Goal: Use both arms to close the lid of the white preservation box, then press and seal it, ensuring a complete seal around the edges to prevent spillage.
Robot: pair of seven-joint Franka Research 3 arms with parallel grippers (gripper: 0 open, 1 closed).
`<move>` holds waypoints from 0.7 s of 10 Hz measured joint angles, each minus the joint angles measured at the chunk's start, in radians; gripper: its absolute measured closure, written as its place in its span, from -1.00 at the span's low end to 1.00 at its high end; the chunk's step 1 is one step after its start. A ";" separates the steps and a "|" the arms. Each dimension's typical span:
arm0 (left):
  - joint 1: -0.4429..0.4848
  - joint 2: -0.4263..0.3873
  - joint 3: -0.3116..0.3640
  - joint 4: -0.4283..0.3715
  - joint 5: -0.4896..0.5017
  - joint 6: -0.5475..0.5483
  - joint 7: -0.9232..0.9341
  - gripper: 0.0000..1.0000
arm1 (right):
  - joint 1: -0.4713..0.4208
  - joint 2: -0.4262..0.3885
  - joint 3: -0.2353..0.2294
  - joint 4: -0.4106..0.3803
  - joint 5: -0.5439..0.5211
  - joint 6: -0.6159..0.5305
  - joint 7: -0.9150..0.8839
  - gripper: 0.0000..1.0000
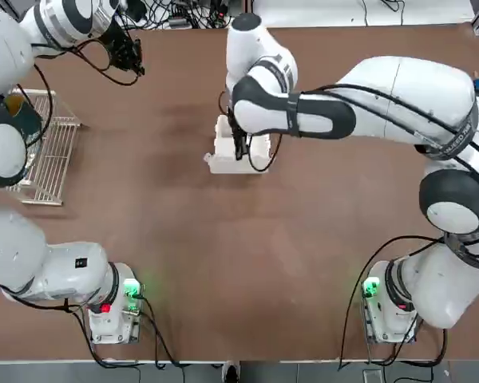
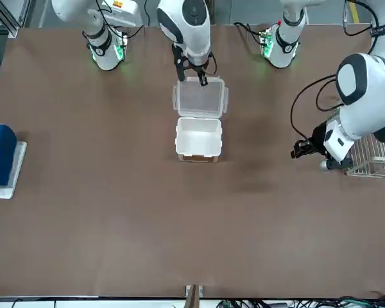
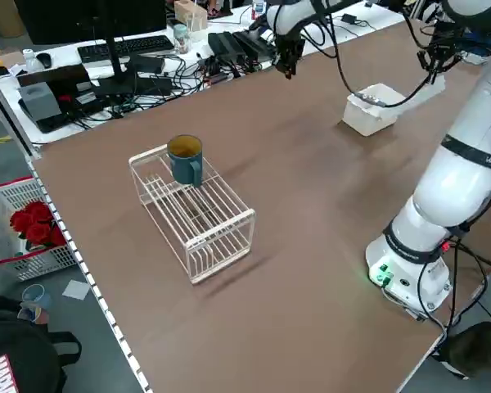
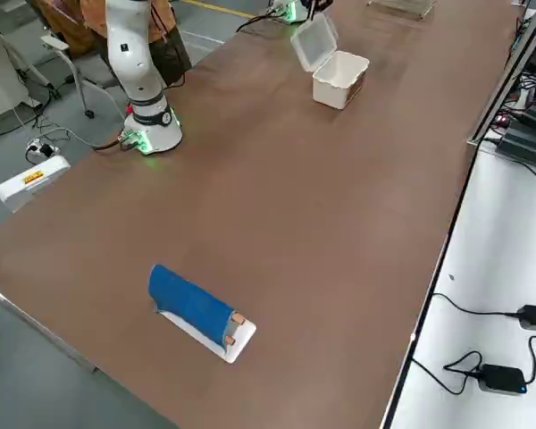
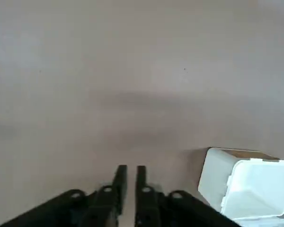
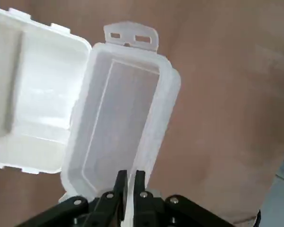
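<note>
The white preservation box (image 2: 198,139) stands open mid-table, also seen in the top view as the box (image 1: 223,164). Its lid (image 2: 200,98) is swung back on the hinge toward the robot's side and stands raised at a slant. My right gripper (image 2: 196,76) is shut on the lid's outer rim; in the right wrist view the fingers (image 6: 119,182) pinch the edge of the lid (image 6: 118,118), with the box (image 6: 33,104) beyond it. My left gripper (image 1: 133,60) hangs shut and empty over bare table, off to the box's left and farther from the robot; the box (image 5: 246,189) shows in its wrist view.
A cream wire rack (image 3: 196,214) carrying a blue mug (image 3: 185,158) stands at the robot's left table edge, close to the left arm. A blue object on a white base (image 2: 2,158) lies far out on the right side. Cables and desks line the far edge.
</note>
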 joint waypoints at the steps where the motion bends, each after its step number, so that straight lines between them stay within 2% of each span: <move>1: -0.012 0.007 -0.007 0.000 0.000 0.005 -0.016 0.81 | -0.001 0.000 -0.022 0.012 0.003 0.005 -0.019 0.81; 2: -0.027 0.013 -0.010 0.000 0.000 0.007 -0.029 0.96 | -0.003 0.001 -0.040 0.021 0.004 0.014 -0.035 0.82; 7: -0.049 0.023 -0.053 -0.024 0.000 0.007 -0.189 0.98 | -0.005 0.009 -0.098 0.046 0.033 0.040 -0.105 0.86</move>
